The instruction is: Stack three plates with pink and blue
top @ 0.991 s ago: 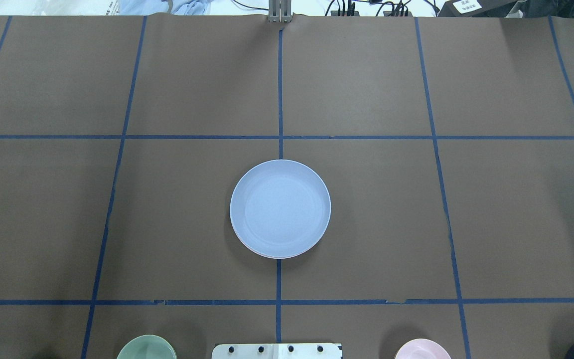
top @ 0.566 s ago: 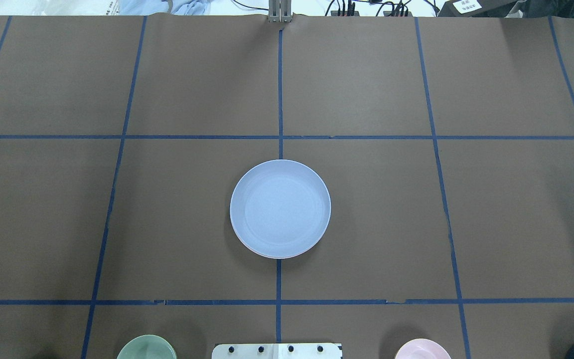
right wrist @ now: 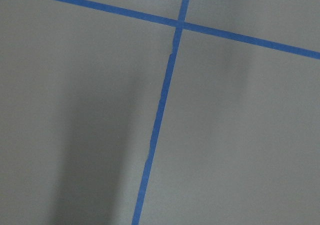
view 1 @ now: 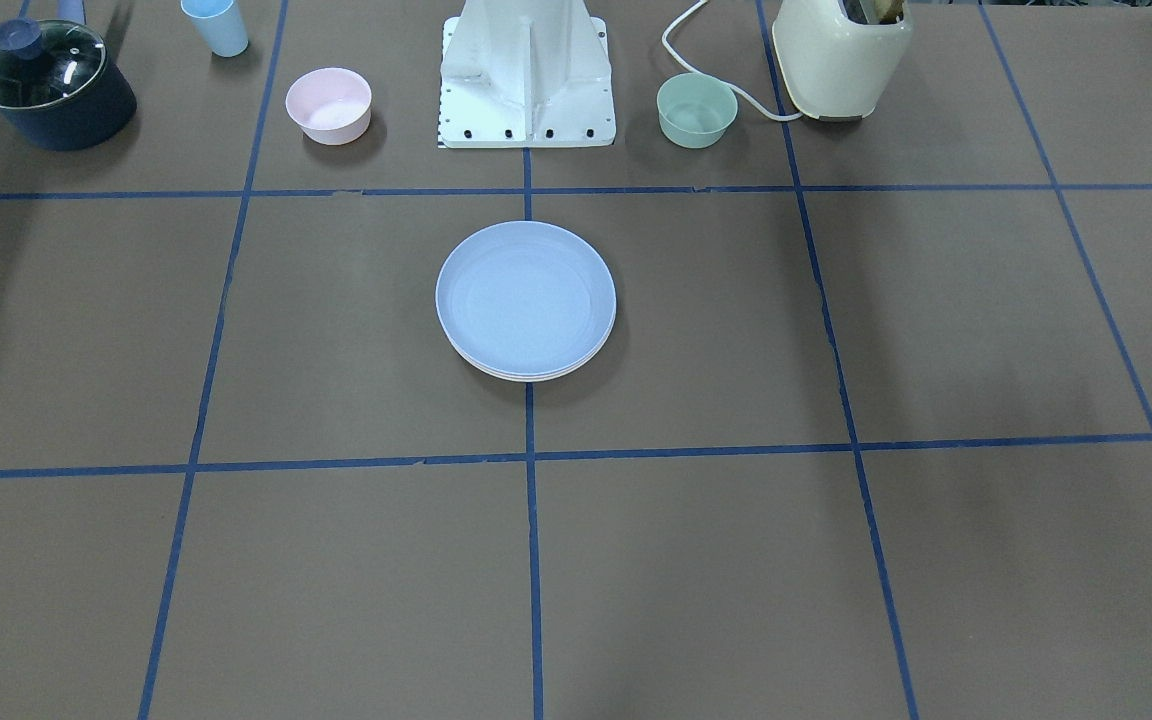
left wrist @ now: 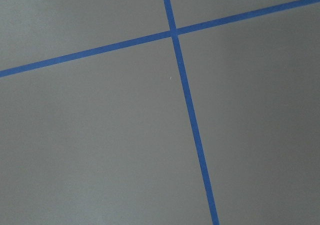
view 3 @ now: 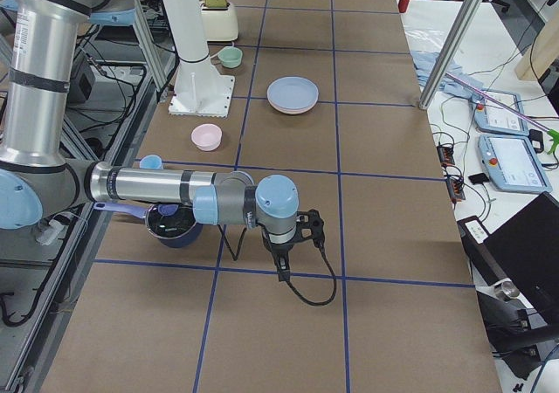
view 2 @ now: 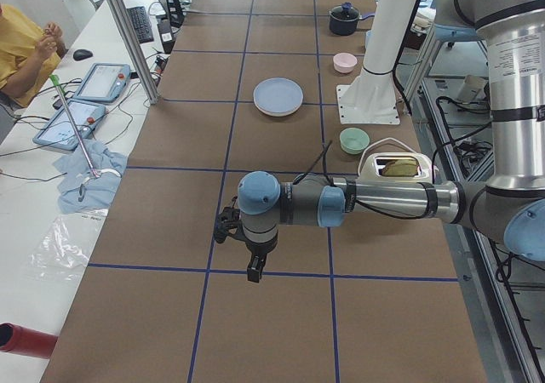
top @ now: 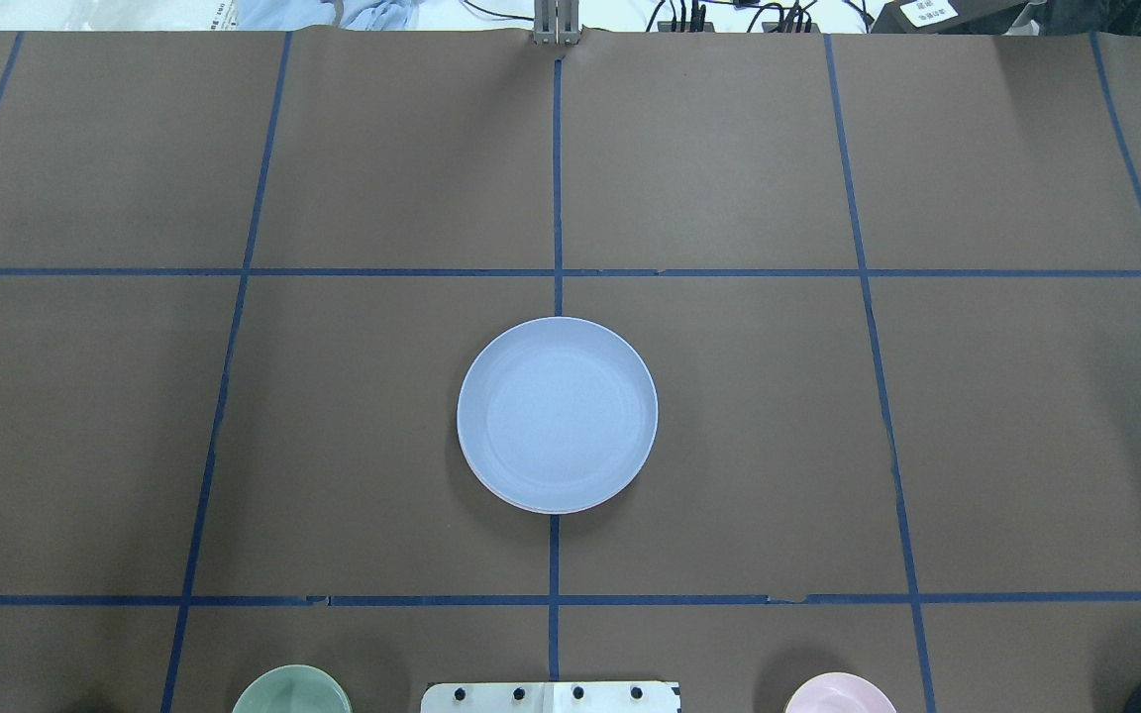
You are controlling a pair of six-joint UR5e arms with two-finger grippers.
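Observation:
A light blue plate (top: 557, 412) lies on top of a stack at the table's middle, also seen in the front-facing view (view 1: 526, 296). A pale pink rim (top: 487, 486) peeks out under it. Thin pale rims (view 1: 528, 376) show below the blue one; I cannot single out the cream plate. My left gripper (view 2: 254, 272) hangs over the table far to the stack's left. My right gripper (view 3: 281, 269) hangs far to its right. Both show only in the side views, so I cannot tell whether they are open or shut. Both wrist views show only brown paper and blue tape.
Near the robot's base (view 1: 526, 75) stand a small pink bowl (view 1: 328, 104), a small green bowl (view 1: 696, 110), a cream toaster (view 1: 841, 55), a dark lidded pot (view 1: 51, 85) and a light blue cup (view 1: 216, 25). Blue tape lines grid the brown table cover.

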